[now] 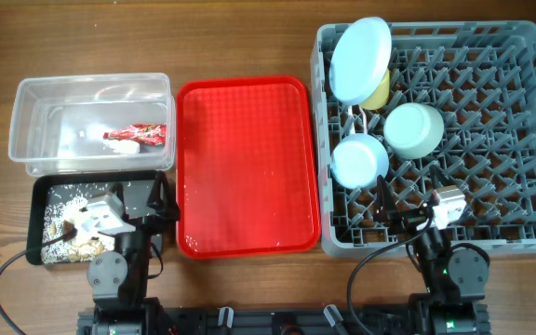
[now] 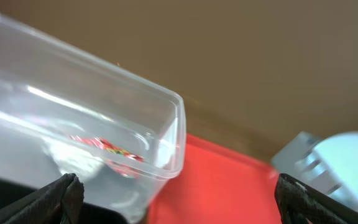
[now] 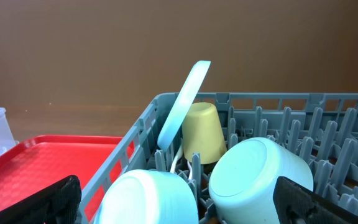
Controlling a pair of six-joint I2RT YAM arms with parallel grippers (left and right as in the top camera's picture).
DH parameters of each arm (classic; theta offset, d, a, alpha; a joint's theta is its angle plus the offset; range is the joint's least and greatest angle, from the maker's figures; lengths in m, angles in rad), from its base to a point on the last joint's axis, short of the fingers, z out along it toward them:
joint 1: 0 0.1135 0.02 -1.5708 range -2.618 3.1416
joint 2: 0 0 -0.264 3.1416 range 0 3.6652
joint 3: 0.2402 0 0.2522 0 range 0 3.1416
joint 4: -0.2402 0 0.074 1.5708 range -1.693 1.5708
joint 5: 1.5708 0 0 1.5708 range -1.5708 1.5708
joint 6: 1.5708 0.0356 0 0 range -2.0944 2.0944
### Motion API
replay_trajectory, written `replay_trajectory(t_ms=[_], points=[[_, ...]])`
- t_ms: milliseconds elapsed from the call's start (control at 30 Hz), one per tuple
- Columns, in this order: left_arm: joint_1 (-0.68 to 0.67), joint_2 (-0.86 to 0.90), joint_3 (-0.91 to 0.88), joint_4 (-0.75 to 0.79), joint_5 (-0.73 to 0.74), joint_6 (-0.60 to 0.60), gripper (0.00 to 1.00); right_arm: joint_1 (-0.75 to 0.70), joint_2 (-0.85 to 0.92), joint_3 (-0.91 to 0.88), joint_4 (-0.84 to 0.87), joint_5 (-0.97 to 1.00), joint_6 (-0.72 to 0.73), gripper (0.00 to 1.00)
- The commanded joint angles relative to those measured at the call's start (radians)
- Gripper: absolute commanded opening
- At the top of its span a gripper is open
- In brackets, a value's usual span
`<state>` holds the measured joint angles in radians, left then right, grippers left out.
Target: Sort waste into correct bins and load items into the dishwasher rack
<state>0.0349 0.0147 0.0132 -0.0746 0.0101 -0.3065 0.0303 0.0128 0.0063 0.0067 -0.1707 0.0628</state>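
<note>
Both pincers are spread wide open & nothing is held. The L pincer [image 1: 161,207] hangs well above the black tray [image 1: 37,219]. If it's swung sideways, the clear tub [image 1: 26,121] could be bumped. The R pincer [image 1: 391,207] is near the small blue bowl [image 1: 361,160], so that could get knocked. The plate [image 1: 361,58] is stood on edge vs. the yellow cup [image 1: 380,90] & could be tipped.

In the tub: red wrapper [image 1: 140,134] + white tissue [image 1: 127,146]. In the rack [image 1: 529,214]: plate, cup, blue bowl, mint bowl [image 1: 414,128]. Spoon & fork can't be made out for sure.
</note>
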Motion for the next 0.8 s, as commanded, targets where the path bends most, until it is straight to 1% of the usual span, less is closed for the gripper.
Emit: replay_trajectory(t_ms=[0, 100, 767], points=[[0.007, -0.012, -0.008, -0.001, 0.008, 0.305, 1.0, 0.006, -0.008, -0.001, 0.003, 0.021, -0.01, 1.0], [0.007, -0.012, -0.008, -0.002, 0.01, 0.368, 1.0, 0.006, -0.008, -0.001, 0.003, 0.022, -0.01, 1.0], [0.007, -0.012, -0.008, 0.0, 0.011, 0.37, 1.0, 0.006, -0.008, -0.001, 0.003, 0.021, -0.01, 1.0]])
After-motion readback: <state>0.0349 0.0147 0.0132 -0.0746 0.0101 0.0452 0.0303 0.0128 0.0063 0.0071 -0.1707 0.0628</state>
